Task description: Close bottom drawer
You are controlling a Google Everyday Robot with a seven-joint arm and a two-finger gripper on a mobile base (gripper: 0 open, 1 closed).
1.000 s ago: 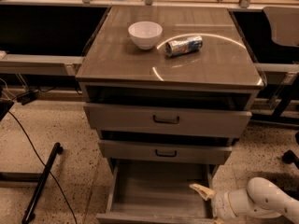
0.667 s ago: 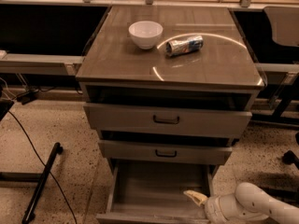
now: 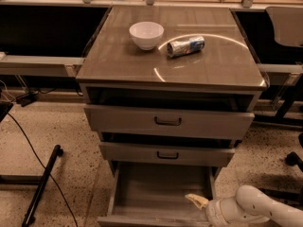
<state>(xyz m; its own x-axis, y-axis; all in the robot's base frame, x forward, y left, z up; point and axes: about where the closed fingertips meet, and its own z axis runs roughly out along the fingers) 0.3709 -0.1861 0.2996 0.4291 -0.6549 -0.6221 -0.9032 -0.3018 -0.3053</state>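
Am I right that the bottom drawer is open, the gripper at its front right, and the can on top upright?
Nearly: the camera view shows the can lying on its side; the bottom drawer is open, gripper at its front right.

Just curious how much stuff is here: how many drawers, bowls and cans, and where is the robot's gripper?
Drawers: 3, top drawer, middle drawer, bottom drawer (wide open)
Bowls: 1, white bowl
Cans: 1, can on its side
Total: 5
The gripper is inside the bottom drawer, near its front corner at picture right.
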